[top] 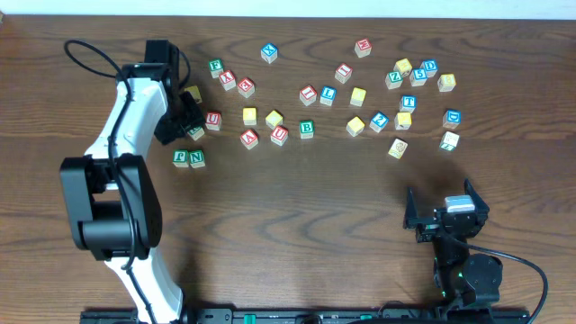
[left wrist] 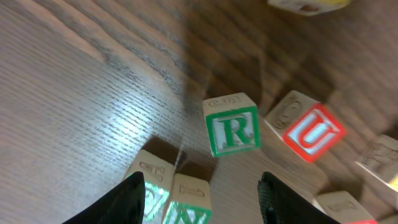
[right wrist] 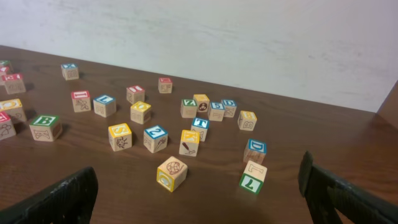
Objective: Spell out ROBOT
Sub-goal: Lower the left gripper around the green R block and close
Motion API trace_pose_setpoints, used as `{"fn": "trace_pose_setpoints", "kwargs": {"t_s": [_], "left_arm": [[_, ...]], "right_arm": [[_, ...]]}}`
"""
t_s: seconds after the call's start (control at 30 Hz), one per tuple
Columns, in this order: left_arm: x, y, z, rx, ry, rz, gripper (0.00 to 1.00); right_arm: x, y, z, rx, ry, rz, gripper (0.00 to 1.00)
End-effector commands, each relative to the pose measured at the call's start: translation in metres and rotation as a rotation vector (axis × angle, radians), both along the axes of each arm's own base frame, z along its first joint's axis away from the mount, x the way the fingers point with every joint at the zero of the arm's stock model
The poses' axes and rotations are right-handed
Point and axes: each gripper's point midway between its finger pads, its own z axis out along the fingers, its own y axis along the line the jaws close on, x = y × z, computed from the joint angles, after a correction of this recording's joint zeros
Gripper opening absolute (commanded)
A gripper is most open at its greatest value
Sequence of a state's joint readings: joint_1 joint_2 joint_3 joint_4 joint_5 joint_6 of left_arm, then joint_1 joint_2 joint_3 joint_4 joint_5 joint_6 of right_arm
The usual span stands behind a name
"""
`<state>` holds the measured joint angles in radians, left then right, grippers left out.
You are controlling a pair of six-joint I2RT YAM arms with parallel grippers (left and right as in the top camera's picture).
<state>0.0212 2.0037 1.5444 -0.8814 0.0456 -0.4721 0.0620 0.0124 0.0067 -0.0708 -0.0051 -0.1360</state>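
Observation:
The green-lettered R cube (left wrist: pixel 233 130) (top: pixel 195 133) sits on the table just beyond my left gripper's fingertips, with a red U cube (left wrist: pixel 311 132) beside it. My left gripper (left wrist: pixel 202 182) (top: pixel 189 121) hovers over it, jaws apart and nothing between them. The green B cube (top: pixel 307 129) (right wrist: pixel 45 126) stands mid-table. A blue T cube (right wrist: pixel 199 123) (top: pixel 408 103) stands in the right cluster. Yellow-faced cubes (top: pixel 249 115) (top: pixel 274 118) lie in the middle row; their letters are unreadable. My right gripper (right wrist: pixel 198 171) (top: pixel 445 211) rests open at the near right.
The green N cube and another green cube sit side by side close under the left fingers. Several more lettered cubes are scattered across the far half of the table. A yellow cube (right wrist: pixel 172 173) and a green-faced cube (right wrist: pixel 252 177) lie nearest the right gripper.

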Motion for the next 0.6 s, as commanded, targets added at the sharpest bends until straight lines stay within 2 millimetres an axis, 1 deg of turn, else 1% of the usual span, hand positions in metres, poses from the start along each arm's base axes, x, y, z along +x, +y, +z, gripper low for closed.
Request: {"fn": "trace_pose_setpoints", "kwargs": {"t_s": [0.0,0.13,0.43,0.57], "left_arm": [[-0.004,0.001,-0.019,0.011,0.042,0.002,0.58],[-0.003,0.001,-0.022,0.007,0.041,0.001,0.58],[0.006,0.0,-0.021,0.0,0.006,0.0,0.58],[0.014,-0.011,-0.02,-0.021,-0.028,-0.019,0.58]], "right_arm": [[0.0,-0.001,-0.001,0.008,0.004,-0.002,0.99],[0.0,-0.001,-0.001,0.008,0.003,-0.002,0.99],[0.0,-0.001,-0.001,0.008,0.003,-0.002,0.99],[0.0,-0.001,-0.001,0.008,0.004,-0.002,0.99]]}}
